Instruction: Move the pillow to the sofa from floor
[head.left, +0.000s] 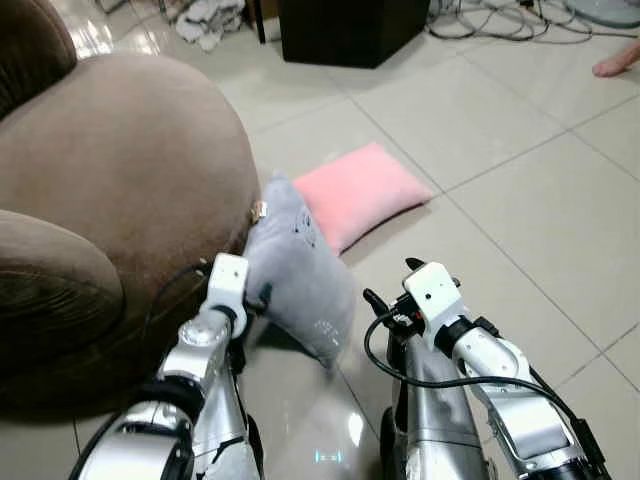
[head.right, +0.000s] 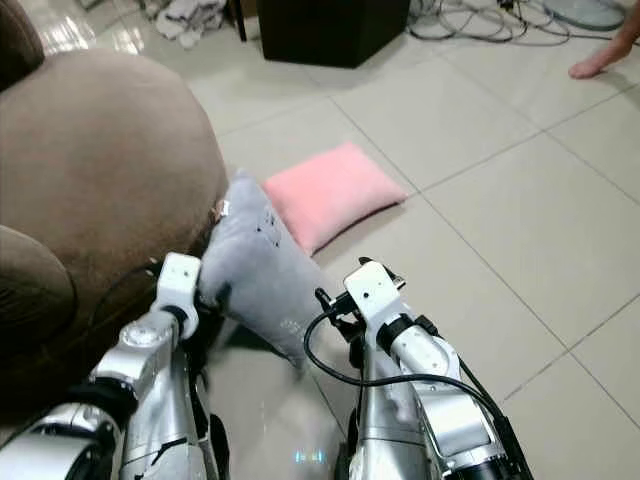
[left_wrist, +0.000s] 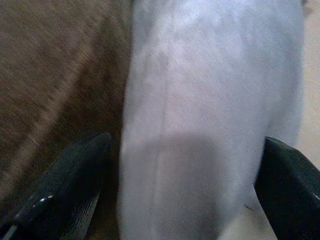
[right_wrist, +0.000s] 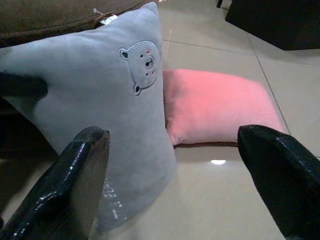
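Straddling grey pillow (head.left: 295, 270), propped on floor (head.left: 520, 190) against sofa (head.left: 120, 190) front edge, with left gripper (left_wrist: 175, 200) spread wide; right gripper (right_wrist: 180, 185) wide, just beside. Close squarely mid-cushion, avoiding pink pillow (head.left: 355, 190).

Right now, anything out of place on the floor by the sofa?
Yes. Two pillows are off the sofa: a grey pillow stands tilted on the tiles, leaning against the sofa front, and a pink pillow lies flat just behind it. The left claw is open around the grey one; the right claw is open nearby.
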